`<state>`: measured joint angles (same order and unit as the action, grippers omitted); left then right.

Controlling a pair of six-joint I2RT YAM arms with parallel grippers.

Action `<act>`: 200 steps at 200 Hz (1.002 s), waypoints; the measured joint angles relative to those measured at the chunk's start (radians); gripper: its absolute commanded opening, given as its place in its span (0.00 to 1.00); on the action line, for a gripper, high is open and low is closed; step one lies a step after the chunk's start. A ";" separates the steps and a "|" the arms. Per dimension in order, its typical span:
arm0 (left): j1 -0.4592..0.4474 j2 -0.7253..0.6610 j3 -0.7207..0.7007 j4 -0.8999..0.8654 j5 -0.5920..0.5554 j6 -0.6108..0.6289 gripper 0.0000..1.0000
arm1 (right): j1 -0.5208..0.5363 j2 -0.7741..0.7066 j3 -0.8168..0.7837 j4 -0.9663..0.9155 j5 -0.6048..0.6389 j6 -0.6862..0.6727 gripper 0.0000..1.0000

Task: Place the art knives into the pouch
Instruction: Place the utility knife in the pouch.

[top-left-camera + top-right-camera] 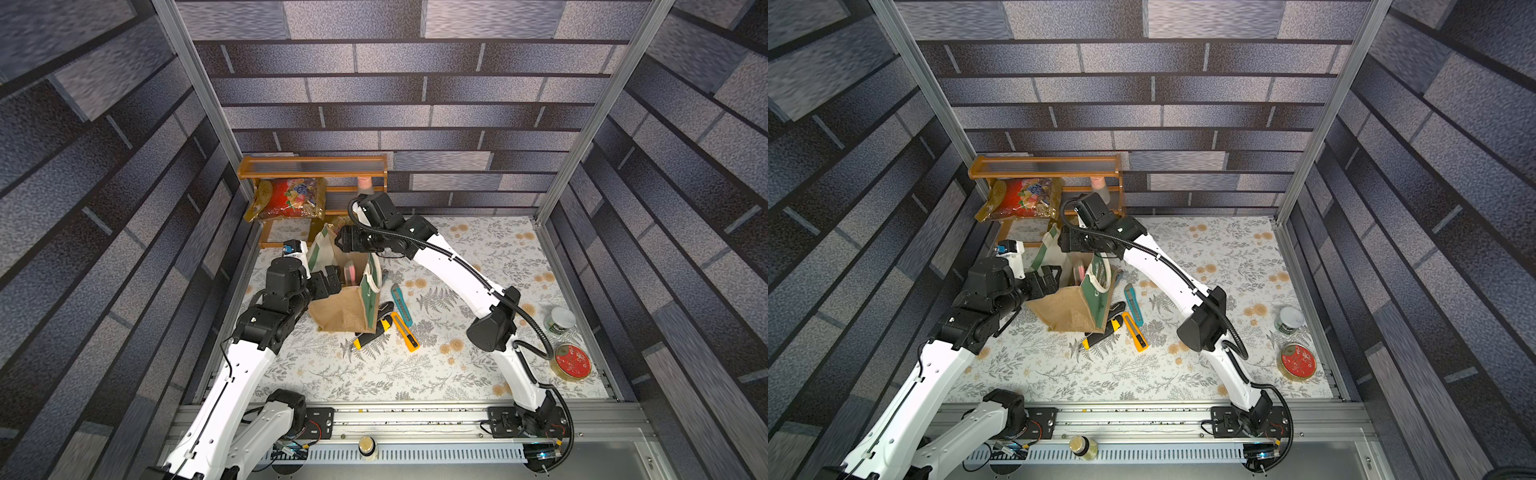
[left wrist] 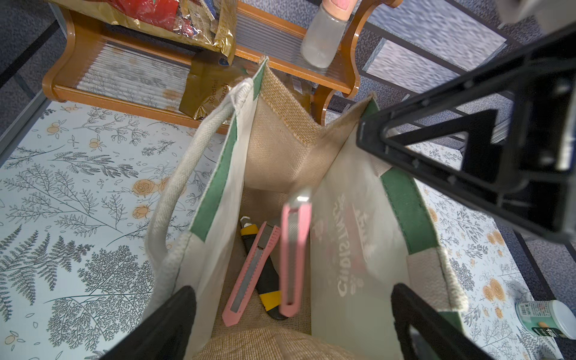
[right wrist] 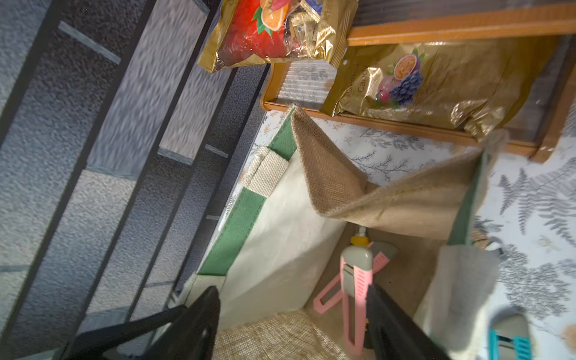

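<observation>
**Top views:** the pouch stands open on the bench, left of frame centre. Right jaws hang over the far end of its mouth, and left jaws sit at the near rim. The pink of the art knife shows inside the mouth. A teal knife and an orange knife lie on the bench just right of the pouch.

**Left wrist:** left jaws are spread wide and hold nothing, with fingers on either side of the pouch's near end. The art knife is blurred and upright inside the pouch, apart from the right jaws. A second pink knife and a black-yellow knife lie on the pouch floor.

**Right wrist:** right jaws are parted and grip nothing. The art knife is blurred, just beside one finger, within the pouch.
</observation>
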<state>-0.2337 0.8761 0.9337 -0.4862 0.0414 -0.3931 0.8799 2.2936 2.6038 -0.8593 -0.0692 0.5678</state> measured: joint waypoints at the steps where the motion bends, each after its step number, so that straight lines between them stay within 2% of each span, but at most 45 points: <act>1: 0.000 0.000 0.000 0.000 0.000 0.000 1.00 | 0.000 -0.001 0.002 -0.001 0.002 -0.002 0.83; 38: 0.000 -0.001 0.000 0.000 0.000 0.000 1.00 | 0.000 -0.062 0.004 -0.059 0.119 -0.060 0.84; 65: 0.000 -0.003 0.000 -0.001 0.002 0.000 1.00 | 0.000 -0.185 -0.092 -0.068 0.226 -0.100 0.80; 99: -0.003 -0.012 0.000 -0.008 0.003 0.000 1.00 | -0.001 -0.400 -0.302 -0.063 0.343 -0.121 0.78; 140: -0.009 -0.021 -0.004 -0.008 0.022 -0.009 1.00 | -0.014 -0.614 -0.604 -0.006 0.423 -0.097 0.78; 174: -0.025 -0.039 -0.004 -0.017 0.049 -0.019 1.00 | -0.062 -0.731 -0.871 0.061 0.426 -0.034 0.74; 200: -0.057 -0.077 -0.003 -0.019 0.062 -0.031 1.00 | -0.129 -0.757 -1.035 0.112 0.396 0.010 0.69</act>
<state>-0.2909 0.7986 0.9302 -0.5056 0.1032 -0.4240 0.7509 1.5364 1.5692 -0.7475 0.3271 0.5777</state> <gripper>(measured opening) 0.998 0.715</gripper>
